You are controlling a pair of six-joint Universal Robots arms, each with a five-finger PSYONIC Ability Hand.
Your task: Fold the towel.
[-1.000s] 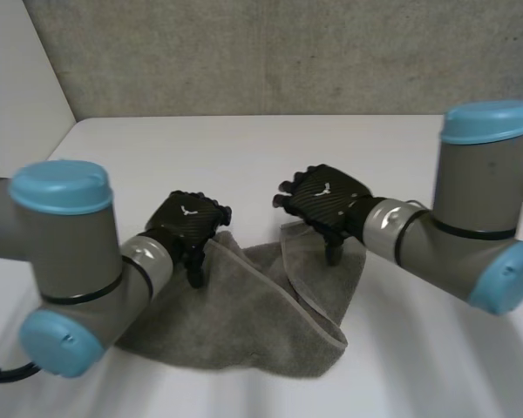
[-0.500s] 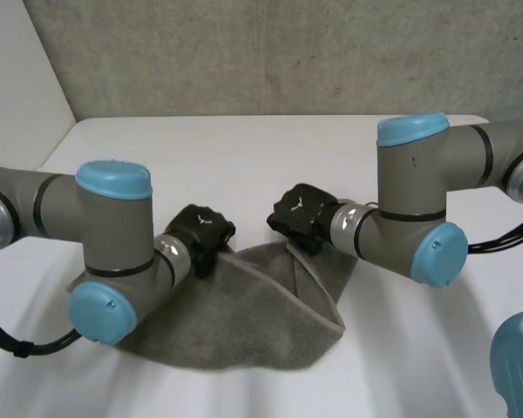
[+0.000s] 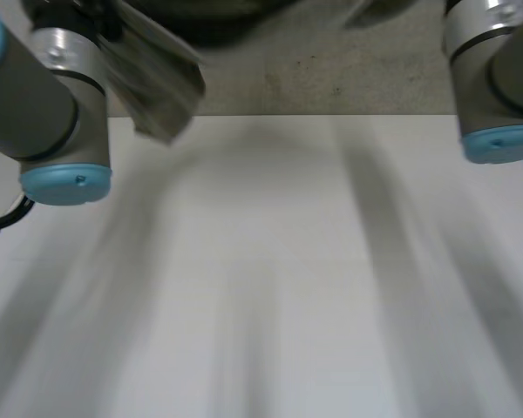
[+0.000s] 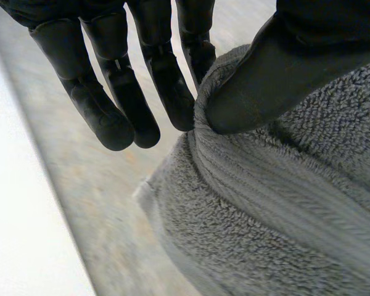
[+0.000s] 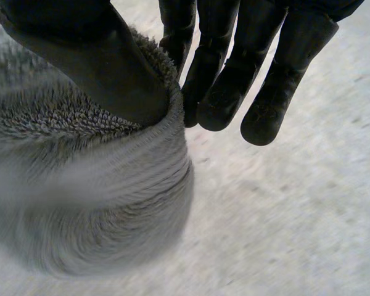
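The grey towel hangs in the air high above the white table, with one flap drooping beside my left arm. In the left wrist view my left hand pinches the towel's thick hemmed edge between thumb and fingers. My right hand holds another part of the towel's edge the same way, thumb pressed on the pile against the fingers. My right arm is raised at the far side.
A grey concrete wall stands behind the table's far edge. Both raised arms reach over the table from either side.
Both hands closed on the towel's far edge and rose sharply, lifting the towel off the table. The arms swung up and apart.
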